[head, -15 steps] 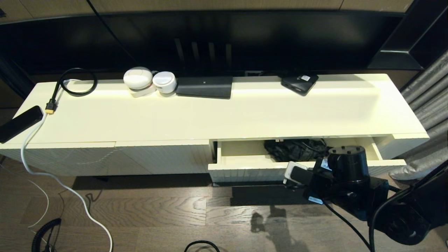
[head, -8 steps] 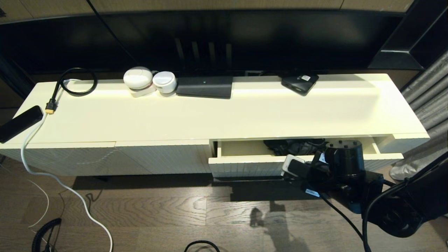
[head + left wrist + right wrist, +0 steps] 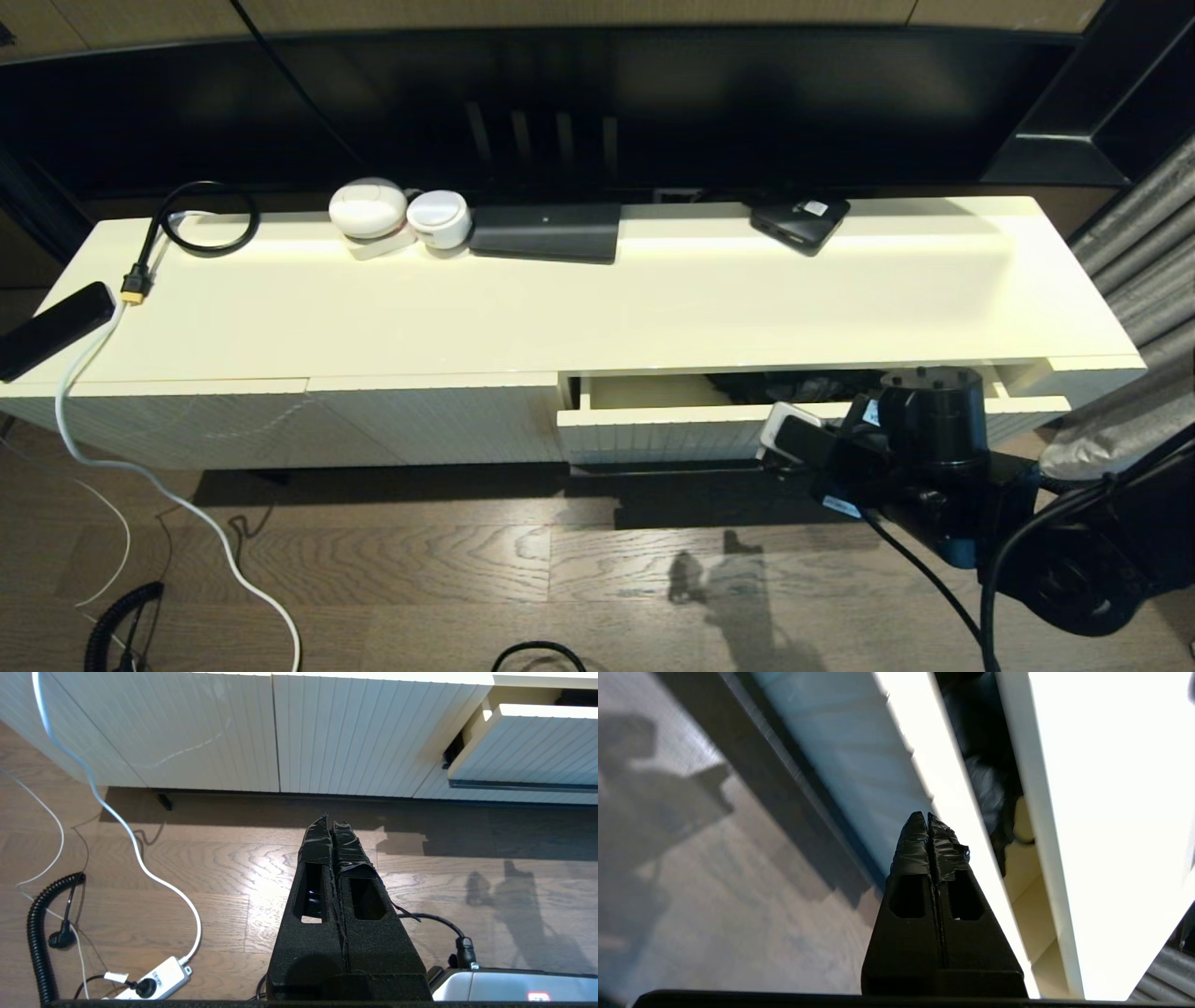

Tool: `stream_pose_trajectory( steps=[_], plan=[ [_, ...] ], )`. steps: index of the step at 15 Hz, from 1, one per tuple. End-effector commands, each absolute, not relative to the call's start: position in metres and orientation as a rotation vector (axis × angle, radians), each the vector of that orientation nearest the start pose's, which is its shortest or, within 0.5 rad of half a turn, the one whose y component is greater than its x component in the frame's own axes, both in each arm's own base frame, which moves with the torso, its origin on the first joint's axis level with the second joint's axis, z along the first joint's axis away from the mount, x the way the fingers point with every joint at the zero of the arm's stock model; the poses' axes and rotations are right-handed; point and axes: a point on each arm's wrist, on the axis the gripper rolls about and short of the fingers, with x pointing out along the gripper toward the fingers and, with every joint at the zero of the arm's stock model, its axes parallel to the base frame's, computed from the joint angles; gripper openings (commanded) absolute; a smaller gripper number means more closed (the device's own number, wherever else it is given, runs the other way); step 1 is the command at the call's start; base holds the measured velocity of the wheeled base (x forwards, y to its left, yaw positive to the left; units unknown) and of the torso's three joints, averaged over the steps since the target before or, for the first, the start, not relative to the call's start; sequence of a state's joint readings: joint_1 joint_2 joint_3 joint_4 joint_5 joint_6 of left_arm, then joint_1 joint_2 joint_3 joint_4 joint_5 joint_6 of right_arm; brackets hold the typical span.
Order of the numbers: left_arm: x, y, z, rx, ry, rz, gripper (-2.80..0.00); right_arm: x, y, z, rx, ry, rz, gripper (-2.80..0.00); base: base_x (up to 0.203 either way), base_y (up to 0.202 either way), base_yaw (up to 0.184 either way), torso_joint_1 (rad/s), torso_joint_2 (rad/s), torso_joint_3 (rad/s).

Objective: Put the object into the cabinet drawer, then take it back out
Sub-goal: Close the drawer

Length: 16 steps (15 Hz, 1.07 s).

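Note:
The cabinet drawer on the cabinet's right half stands out only a narrow gap. Its ribbed front carries the black handle strip. A crumpled black object lies inside, mostly hidden under the cabinet top. It also shows through the gap as the dark object in the right wrist view. My right arm is at the drawer front. Its gripper is shut and empty, tips at the front's upper edge. My left gripper hangs shut above the floor, before the handle-less panels.
On the cabinet top at the back stand two white round devices, a flat black box and a small black device. A remote and cables lie at its left end. A power strip and cords lie on the floor.
The drawer has slid inward and its gap has narrowed to a slit, hiding most of the black object. My right arm has moved toward the cabinet with the drawer front.

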<state>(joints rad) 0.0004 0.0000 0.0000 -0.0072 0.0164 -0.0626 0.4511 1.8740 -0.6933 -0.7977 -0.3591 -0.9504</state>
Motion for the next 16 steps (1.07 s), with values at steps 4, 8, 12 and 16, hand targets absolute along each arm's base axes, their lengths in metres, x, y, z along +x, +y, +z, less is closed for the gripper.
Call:
stream_pose_trajectory(
  steps=[4, 8, 12, 16],
  plan=[
    [-0.023, 0.000, 0.076, -0.063, -0.008, 0.018, -2.80, 0.249, 0.115, 0.119, -1.126, 0.361, 0.314, -2.80, 0.000, 0.000, 0.000, 0.000, 0.00, 0.000],
    [-0.023, 0.000, 0.076, -0.063, -0.008, 0.017, -2.80, 0.259, 0.116, 0.095, -1.110, 0.368, 0.294, -2.80, 0.000, 0.000, 0.000, 0.000, 0.00, 0.000],
    [-0.023, 0.000, 0.076, -0.063, -0.008, 0.018, -2.80, 0.282, 0.126, 0.085, -1.048, 0.279, 0.230, -2.80, 0.000, 0.000, 0.000, 0.000, 0.00, 0.000],
    [-0.023, 0.000, 0.076, -0.063, -0.008, 0.017, -2.80, 0.292, 0.126, 0.077, -1.033, 0.258, 0.203, -2.80, 0.000, 0.000, 0.000, 0.000, 0.00, 0.000]
  ],
)
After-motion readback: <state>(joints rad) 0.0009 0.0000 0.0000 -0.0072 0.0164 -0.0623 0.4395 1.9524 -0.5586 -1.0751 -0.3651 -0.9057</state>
